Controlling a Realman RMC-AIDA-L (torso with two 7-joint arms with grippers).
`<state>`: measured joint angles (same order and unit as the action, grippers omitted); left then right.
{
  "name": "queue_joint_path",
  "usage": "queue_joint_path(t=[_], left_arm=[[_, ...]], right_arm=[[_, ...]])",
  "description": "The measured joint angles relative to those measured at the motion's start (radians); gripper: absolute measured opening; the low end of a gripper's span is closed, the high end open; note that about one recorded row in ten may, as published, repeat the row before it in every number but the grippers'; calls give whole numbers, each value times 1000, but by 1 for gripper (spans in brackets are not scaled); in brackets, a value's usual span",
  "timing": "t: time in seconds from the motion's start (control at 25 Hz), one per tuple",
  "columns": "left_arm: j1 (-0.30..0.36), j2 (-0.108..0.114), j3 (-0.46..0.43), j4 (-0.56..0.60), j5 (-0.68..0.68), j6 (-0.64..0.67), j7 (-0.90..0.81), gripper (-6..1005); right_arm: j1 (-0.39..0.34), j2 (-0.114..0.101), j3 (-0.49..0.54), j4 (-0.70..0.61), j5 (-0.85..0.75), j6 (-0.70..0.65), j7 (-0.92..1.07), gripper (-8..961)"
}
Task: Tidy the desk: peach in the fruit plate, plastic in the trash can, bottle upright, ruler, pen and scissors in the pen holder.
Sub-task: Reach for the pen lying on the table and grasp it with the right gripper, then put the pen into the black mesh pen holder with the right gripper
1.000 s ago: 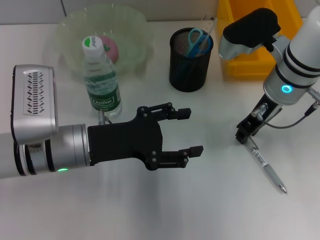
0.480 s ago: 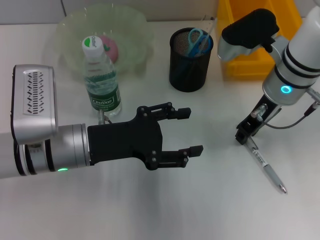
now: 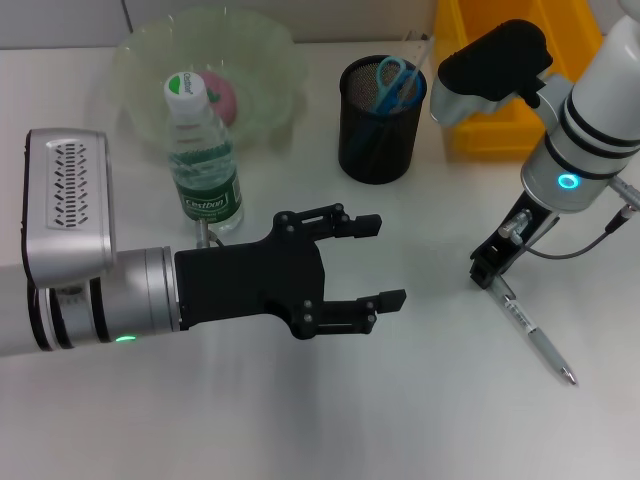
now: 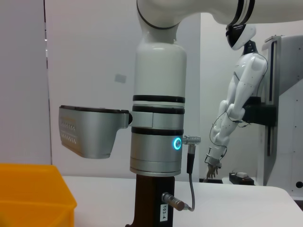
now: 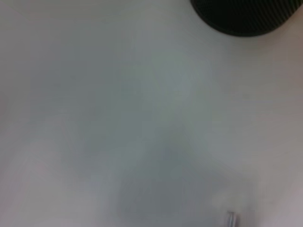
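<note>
The silver pen [image 3: 532, 335] lies on the white desk at the right. My right gripper [image 3: 486, 272] points down at the pen's upper end and is still partly open. My left gripper [image 3: 386, 262] hovers open and empty over the desk's middle. The bottle [image 3: 203, 152] stands upright by the green fruit plate [image 3: 268, 48], which holds the peach [image 3: 221, 96]. The black mesh pen holder [image 3: 378, 125] contains the blue scissors [image 3: 396, 80] and a clear ruler [image 3: 418, 50]. The plastic is out of view. The right wrist view shows only the holder's base [image 5: 244, 18], bare desk and a bit of the pen.
The yellow bin [image 3: 497, 108] stands behind my right arm, also seen as a yellow bin [image 4: 33, 191] in the left wrist view beside the right arm [image 4: 157, 137]. Bare desk lies in front of both grippers.
My right arm has drifted slightly left above the pen. The pen, the left gripper and everything else stay where they were.
</note>
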<state>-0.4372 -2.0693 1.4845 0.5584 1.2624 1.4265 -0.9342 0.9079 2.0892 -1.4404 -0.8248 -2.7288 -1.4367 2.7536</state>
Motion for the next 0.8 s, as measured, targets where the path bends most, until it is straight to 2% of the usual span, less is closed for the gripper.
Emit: queue_joint_path(t=[0.28,0.48,0.8], left_arm=[[0,0,-1,0,0,-8,0,784],[0,0,-1,0,0,-8,0,784],[0,0,-1,0,0,-9,0,784]], right_arm=[[1,0,0,4,0,4,-2,290],[1,0,0,3,0,4,-3,215],[0,0,-12,0,0,7,-7,207]])
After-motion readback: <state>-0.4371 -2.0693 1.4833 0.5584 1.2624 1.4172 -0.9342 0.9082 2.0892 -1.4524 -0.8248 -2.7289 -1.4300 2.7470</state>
